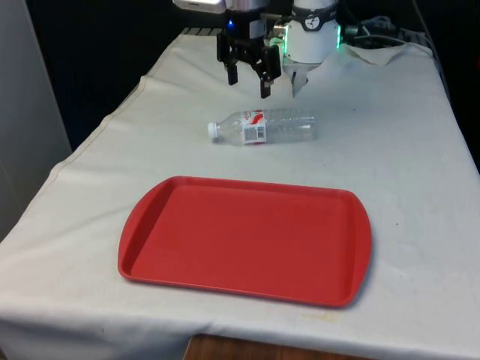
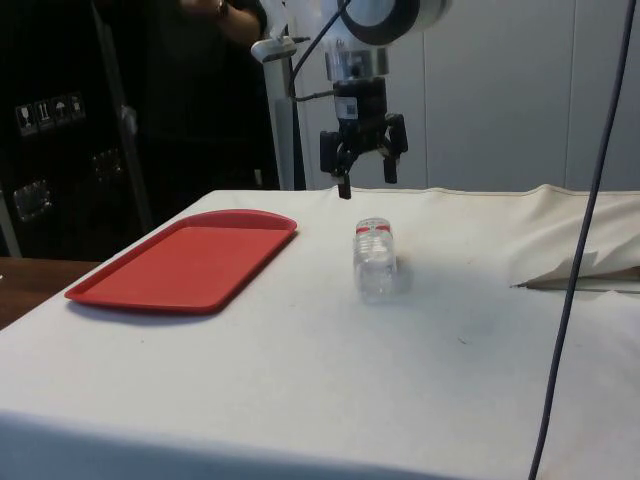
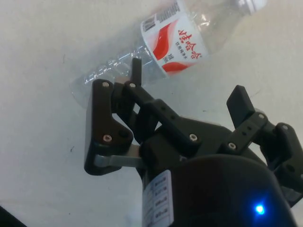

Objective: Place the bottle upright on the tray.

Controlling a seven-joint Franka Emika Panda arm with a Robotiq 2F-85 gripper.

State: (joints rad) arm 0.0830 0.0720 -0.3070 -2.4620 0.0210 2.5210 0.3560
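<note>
Lay flat at the front view's centre — red tray (image 1: 244, 240), bare, nearest the camera, presumably waiting to receive. Rested on its side past the tray's far edge — clear bottle (image 1: 262, 126), cap toward the front view's left, well apart from the tray, untouched. Hung above and just behind the bottle: gripper (image 1: 249, 78), fingers spread, gripping nothing, seemingly lined up for descent.

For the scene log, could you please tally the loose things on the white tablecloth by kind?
Clear plastic bottles with a white cap and red-and-white label, lying on their side: 1
Red rectangular plastic trays, with nothing on them: 1
Total: 2
</note>
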